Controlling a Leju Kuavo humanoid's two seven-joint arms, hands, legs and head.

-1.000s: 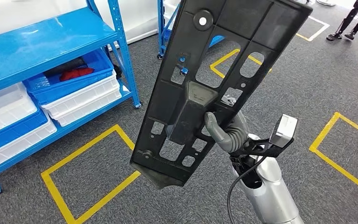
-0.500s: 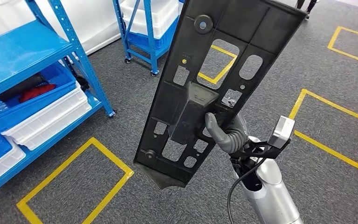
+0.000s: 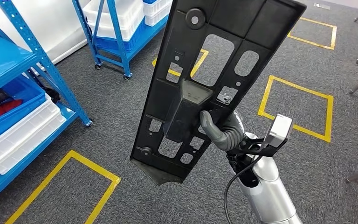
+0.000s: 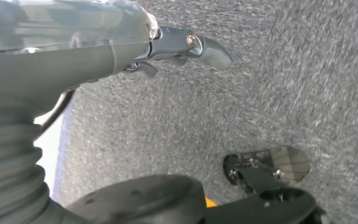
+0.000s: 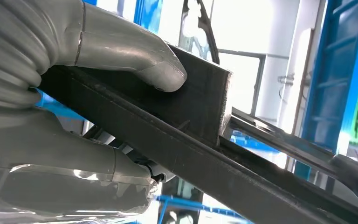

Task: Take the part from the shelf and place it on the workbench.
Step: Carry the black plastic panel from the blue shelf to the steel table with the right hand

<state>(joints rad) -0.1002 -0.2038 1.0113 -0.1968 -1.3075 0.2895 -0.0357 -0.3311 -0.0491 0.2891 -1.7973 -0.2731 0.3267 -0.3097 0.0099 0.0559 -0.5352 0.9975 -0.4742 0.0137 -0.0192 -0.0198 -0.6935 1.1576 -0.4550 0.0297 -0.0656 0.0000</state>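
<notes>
Above grey carpet, right hand (image 3: 223, 131) grips black part (image 3: 205, 70), top cropped; left hand (image 4: 121, 51) state unclear.

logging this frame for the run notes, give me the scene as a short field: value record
part: black panel with cutouts, held upright and tilted above the floor
right hand: right hand grips the panel at its raised middle block, thumb on the block
left hand: left hand hangs over the carpet, holding nothing, fingers curled
shelf: blue shelf to the left, with white bins and a blue bin
floor: grey carpet with yellow tape squares
workbench: cannot tell where
task stage: part off the shelf, not yet placed
</notes>
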